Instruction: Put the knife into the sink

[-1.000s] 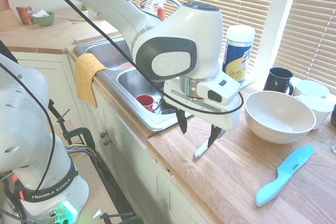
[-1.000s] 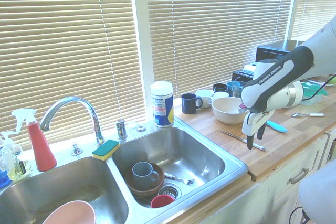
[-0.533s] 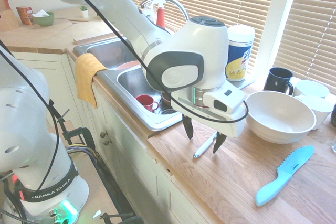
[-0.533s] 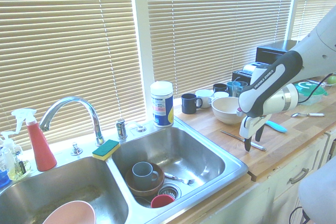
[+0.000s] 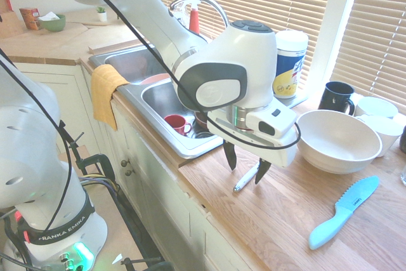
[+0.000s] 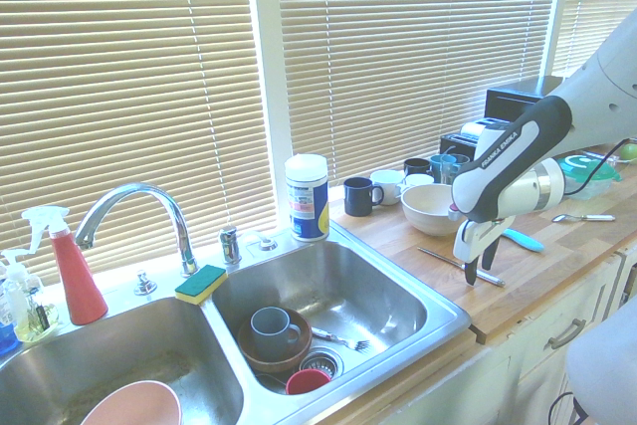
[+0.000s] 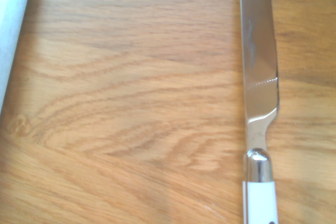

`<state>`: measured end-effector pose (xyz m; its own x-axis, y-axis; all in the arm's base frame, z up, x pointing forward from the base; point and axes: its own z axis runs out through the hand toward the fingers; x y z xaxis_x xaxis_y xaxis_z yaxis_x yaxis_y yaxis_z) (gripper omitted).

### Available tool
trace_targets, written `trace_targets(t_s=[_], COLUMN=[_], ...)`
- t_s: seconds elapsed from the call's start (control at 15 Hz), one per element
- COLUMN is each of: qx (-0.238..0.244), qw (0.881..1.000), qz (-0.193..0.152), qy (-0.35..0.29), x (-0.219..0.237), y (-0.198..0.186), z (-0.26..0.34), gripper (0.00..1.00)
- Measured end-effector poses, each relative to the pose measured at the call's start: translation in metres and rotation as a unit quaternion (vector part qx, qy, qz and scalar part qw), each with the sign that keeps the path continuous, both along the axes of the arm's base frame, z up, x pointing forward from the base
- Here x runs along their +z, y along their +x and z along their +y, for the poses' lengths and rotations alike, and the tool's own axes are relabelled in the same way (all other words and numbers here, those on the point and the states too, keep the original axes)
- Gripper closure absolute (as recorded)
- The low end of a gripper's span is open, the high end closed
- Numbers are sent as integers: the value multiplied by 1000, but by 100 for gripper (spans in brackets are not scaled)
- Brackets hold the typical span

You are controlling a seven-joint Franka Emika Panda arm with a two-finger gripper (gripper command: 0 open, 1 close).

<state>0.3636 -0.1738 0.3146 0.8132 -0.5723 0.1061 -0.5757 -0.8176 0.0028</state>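
Gripper (image 5: 245, 171) w/ jaws still as wide as 0.5 s ago, one finger each side of knife (image 5: 247, 178), not yet clamped as far as we can tell. Vs 1 s ago, arm has shifted toward lower centre of first ext. view; now steady. Knife flat on counter (image 5: 279, 220), centre frame, just right of sink (image 5: 166, 103); wrist view shows blade plus white handle. We judge grasp is starting; lift and carry to sink remain.

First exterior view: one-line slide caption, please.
End effector straddles the knife lying on the wooden counter beside the sink, fingers apart, knife not yet lifted.
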Motion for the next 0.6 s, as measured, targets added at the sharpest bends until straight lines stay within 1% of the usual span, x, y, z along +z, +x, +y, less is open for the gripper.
trace_targets(t_s=[0.6], qx=[-5], qw=[1000], qz=[-2], qy=[9], x=[-3], y=[3], z=[4], gripper=[100])
